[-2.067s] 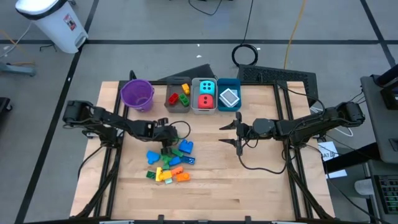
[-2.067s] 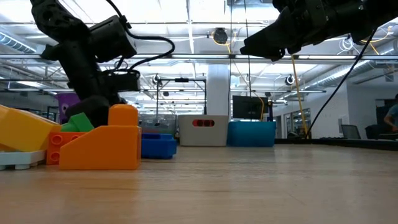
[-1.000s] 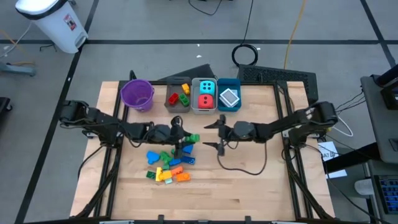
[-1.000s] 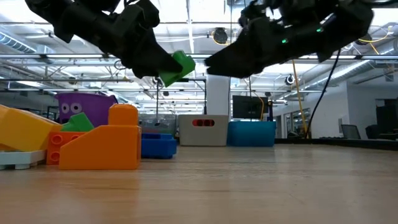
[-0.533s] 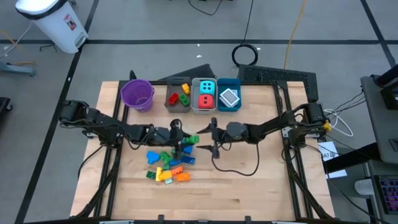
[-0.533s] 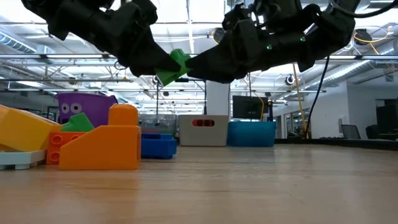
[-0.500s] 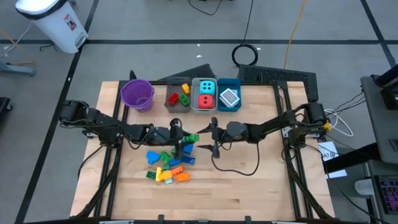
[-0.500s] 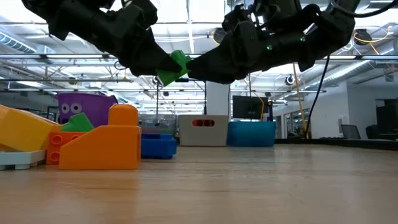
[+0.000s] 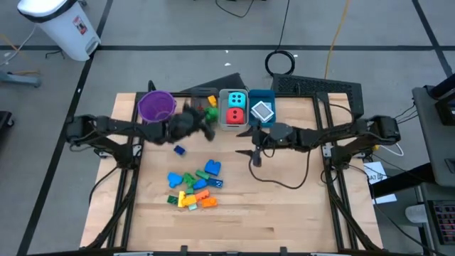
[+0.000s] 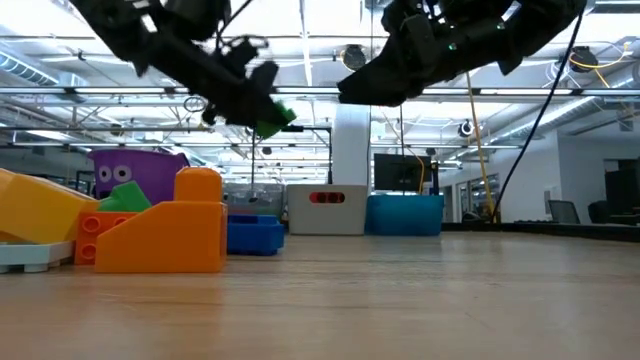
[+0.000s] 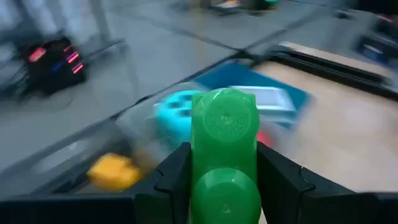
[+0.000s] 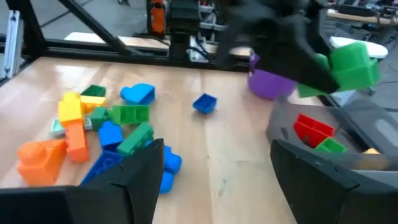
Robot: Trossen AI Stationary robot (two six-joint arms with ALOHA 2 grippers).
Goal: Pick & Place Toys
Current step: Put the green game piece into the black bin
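My left gripper (image 9: pixel 205 118) is shut on a green brick (image 11: pixel 224 143) and hangs over the grey bin (image 9: pixel 202 112), which has yellow, red and green bricks in it. In the low view the green brick (image 10: pixel 272 118) is high above the table. The loose toys (image 9: pixel 192 188), bricks of several colours, lie in a heap on the wood nearer the table's near edge. One small blue brick (image 9: pixel 179 150) lies apart from them. My right gripper (image 9: pixel 251 156) hangs open over bare wood in front of the bins, with nothing between its fingers. My left gripper pinches the green brick by its two opposite sides (image 11: pixel 199 171) between its two fingers (image 11: pixel 176 180). The fingers reach in almost level from the table's left. The brick sticks out past the fingertips, studs up, lifted clear of the table and the bin.
A purple bucket (image 9: pixel 156 107) stands left of the grey bin. Right of it are a white bin (image 9: pixel 233 122) with a cyan and a red die, and a blue bin (image 9: pixel 270 112) with a white flat piece. Bare wood lies at the near right.
My left gripper has swung with the green brick from above the heap toward the table's far edge, over the grey bin. My right gripper, which had come close to the brick, has risen and drawn back toward the right.
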